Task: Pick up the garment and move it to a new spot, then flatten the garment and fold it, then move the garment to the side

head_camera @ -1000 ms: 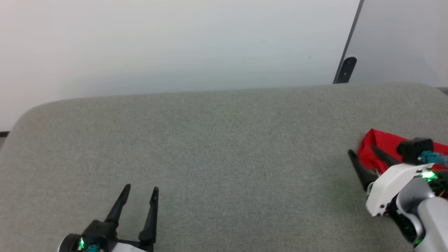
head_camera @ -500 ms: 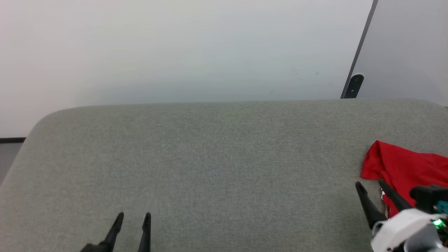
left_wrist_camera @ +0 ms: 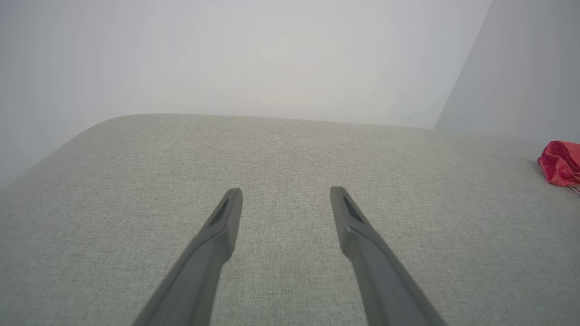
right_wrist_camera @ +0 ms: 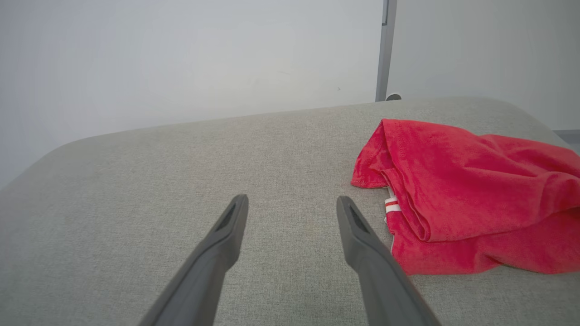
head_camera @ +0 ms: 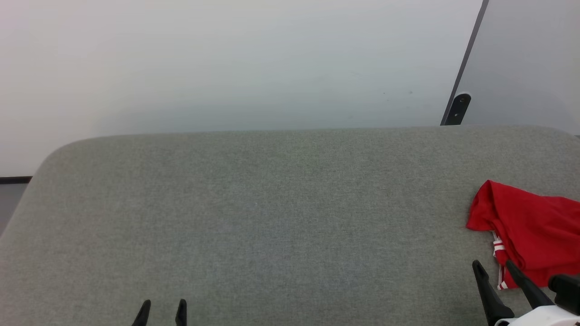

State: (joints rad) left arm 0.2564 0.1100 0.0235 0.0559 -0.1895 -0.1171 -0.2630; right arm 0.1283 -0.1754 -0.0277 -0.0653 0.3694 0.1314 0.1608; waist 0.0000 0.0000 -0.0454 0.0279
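The garment [head_camera: 530, 235] is a bright red shirt, bunched in a loose folded heap at the right edge of the grey padded surface [head_camera: 272, 217]. A bit of red-and-white striped trim peeks out at its near left side. My right gripper [head_camera: 493, 267] stands open just in front of and left of the heap, apart from it. In the right wrist view the garment [right_wrist_camera: 466, 194] lies to the right of the open right gripper [right_wrist_camera: 292, 201]. My left gripper [head_camera: 163, 305] is open at the bottom left, far from the garment [left_wrist_camera: 561, 163], with nothing between the fingers of the left gripper [left_wrist_camera: 285, 192].
The grey surface has rounded corners and a far edge against a pale wall [head_camera: 226, 59]. A dark post with a black bracket [head_camera: 457, 108] rises behind the right end. A strip of floor shows past the left corner.
Both grippers have drawn back toward the bottom edge of the head view. The right gripper has pulled away from the red garment, which lies uncovered. The camera also shifted between the earliest frame and now.
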